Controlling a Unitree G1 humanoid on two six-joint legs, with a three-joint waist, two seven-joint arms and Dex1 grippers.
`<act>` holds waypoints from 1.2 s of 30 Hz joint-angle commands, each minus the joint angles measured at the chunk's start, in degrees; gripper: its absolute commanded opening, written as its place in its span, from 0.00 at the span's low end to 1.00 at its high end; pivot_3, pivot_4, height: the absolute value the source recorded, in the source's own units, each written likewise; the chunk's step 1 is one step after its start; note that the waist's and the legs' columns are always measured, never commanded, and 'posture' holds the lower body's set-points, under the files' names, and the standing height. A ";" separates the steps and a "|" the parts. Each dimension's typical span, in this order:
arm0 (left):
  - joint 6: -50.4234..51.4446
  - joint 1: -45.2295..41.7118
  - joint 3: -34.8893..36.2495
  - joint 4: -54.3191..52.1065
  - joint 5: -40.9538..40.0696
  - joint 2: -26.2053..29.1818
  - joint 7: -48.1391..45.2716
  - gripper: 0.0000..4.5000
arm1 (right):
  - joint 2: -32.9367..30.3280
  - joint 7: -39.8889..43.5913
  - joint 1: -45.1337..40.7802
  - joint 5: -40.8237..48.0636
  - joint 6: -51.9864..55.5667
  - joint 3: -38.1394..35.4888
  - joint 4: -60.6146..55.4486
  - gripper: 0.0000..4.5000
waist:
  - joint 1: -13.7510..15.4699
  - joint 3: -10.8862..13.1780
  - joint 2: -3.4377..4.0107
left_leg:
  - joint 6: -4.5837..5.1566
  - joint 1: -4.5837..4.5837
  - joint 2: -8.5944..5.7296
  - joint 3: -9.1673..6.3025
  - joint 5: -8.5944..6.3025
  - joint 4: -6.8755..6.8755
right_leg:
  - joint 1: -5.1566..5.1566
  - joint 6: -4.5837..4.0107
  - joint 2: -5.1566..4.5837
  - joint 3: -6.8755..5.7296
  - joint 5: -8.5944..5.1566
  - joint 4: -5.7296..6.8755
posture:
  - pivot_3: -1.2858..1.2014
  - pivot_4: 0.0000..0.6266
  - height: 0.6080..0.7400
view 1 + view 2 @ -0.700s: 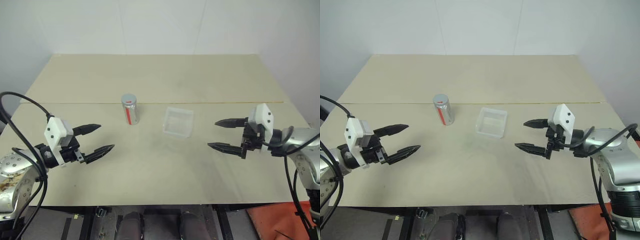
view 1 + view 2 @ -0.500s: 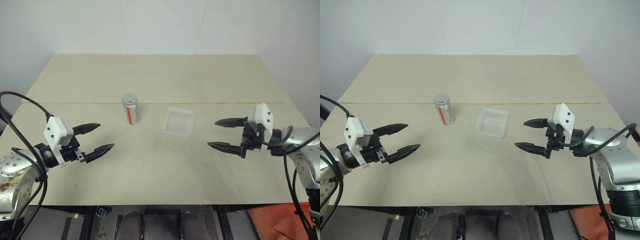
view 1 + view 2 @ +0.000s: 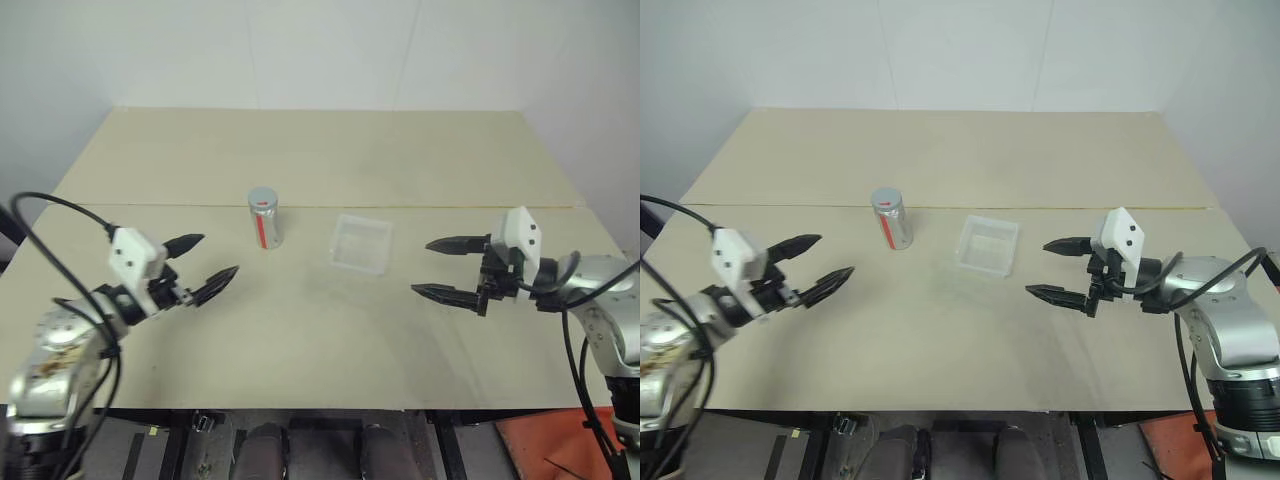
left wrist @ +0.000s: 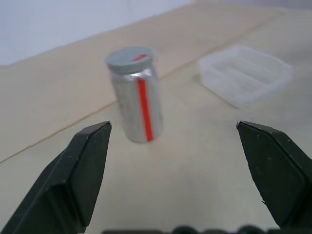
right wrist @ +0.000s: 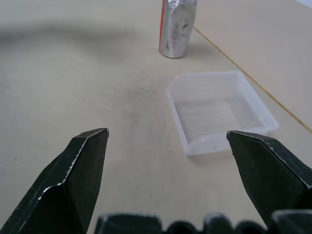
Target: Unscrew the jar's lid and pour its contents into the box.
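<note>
Both my hands empty, fingers spread wide.
From my head: jar (image 3: 265,216) upright on the table (image 3: 320,150), lid (image 3: 262,196) on, box (image 3: 360,244) beside it; left gripper (image 3: 205,265) and right gripper (image 3: 440,268) flank them. Left wrist: jar ahead. Right wrist: box nearest, jar beyond.

Two head cameras look down across the whole table (image 3: 320,340) from above. Each wrist camera sits low and close; both face inward, sharing the jar (image 4: 136,97) and the box (image 5: 219,109).

Jar (image 5: 178,27) top cut off (lid (image 4: 130,57) closed, contents hidden).
</note>
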 commanded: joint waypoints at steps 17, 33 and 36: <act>-15.86 -7.47 -10.30 15.19 18.43 -22.33 25.55 0.99 | -0.65 -0.38 1.36 2.40 0.16 -2.80 -4.14 1.00 | 0.69 -0.01 -0.05 | 0.01 -0.09 -0.08 -0.04 0.00 0.03 | -0.06 0.02 -0.03 0.03 0.02 0.02 | 0.52 0.24 1.00; -21.88 -17.29 -11.39 28.04 21.37 -22.57 27.23 0.99 | -1.09 -1.34 2.98 3.36 0.67 -4.66 -5.98 1.00 | 0.75 0.00 -0.06 | 0.01 -0.11 -0.11 -0.05 0.00 0.05 | -0.06 0.04 -0.04 0.01 0.03 0.00 | 0.52 0.24 1.00; -22.63 -19.58 -11.05 30.95 21.96 -22.74 28.18 0.99 | -1.17 -1.18 3.27 3.65 0.65 -4.76 -6.28 1.00 | 0.75 0.00 -0.06 | 0.02 -0.11 -0.12 -0.05 0.00 0.05 | -0.06 0.04 -0.04 0.01 0.03 0.00 | 0.52 0.24 1.00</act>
